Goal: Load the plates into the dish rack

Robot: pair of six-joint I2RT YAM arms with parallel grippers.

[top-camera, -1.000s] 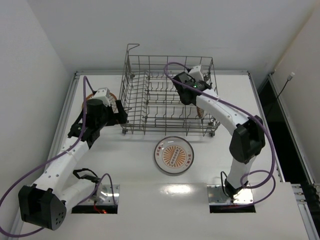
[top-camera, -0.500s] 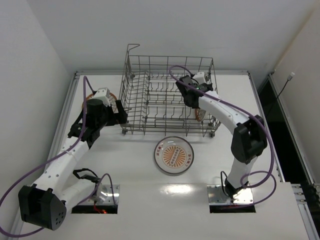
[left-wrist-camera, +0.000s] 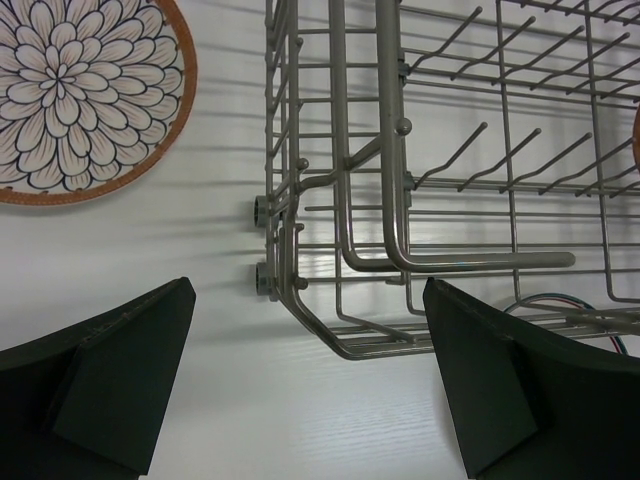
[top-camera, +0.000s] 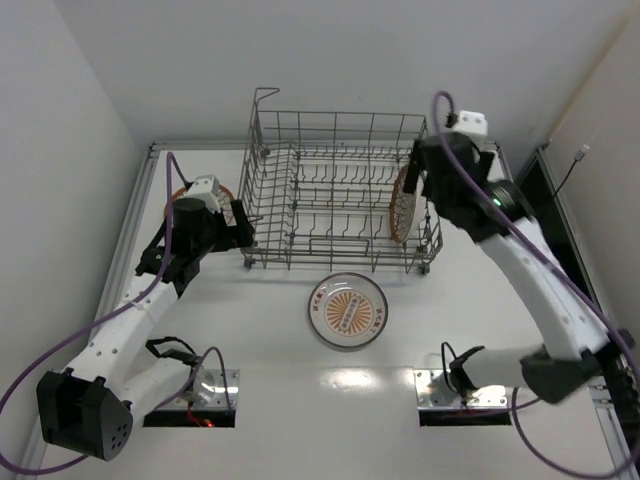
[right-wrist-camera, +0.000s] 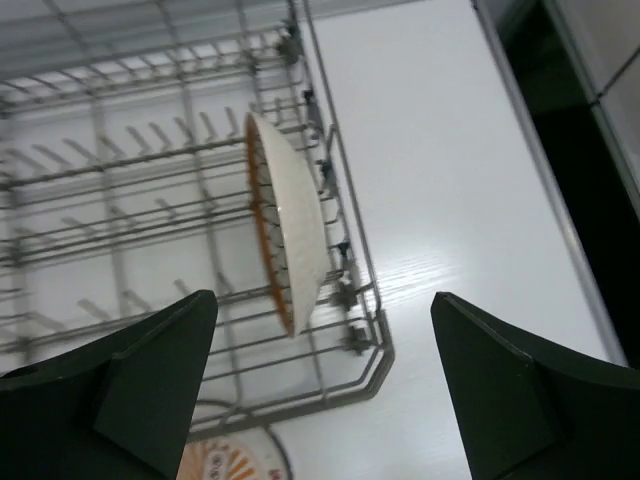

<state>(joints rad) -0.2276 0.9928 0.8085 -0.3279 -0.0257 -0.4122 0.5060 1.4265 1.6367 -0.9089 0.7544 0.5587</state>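
The plates are split three ways: one (right-wrist-camera: pixel 290 235) stands on edge between the tines at the right end of the dish rack (top-camera: pixel 262 190), leaning close to its right wall; the sunburst plate (top-camera: pixel 347 310) lies flat on the table (top-camera: pixel 250 330) just in front of the rack; the petal plate (left-wrist-camera: pixel 75 90) lies flat to the rack's left. The right gripper (right-wrist-camera: pixel 320 400) hangs above the standing plate with its fingers spread wide and nothing between them, so that plate looks delivered. The left gripper (left-wrist-camera: pixel 310 390) is equally wide and empty, hovering over the rack's near left corner, with the petal plate beside it. The step in hand seems to be going for a second plate. To do it well, approach low at the rim, since a flat plate offers only its raised edge; pinch firmly, tip it upright, and lower it into a free slot well apart from the standing plate so neither gets knocked.
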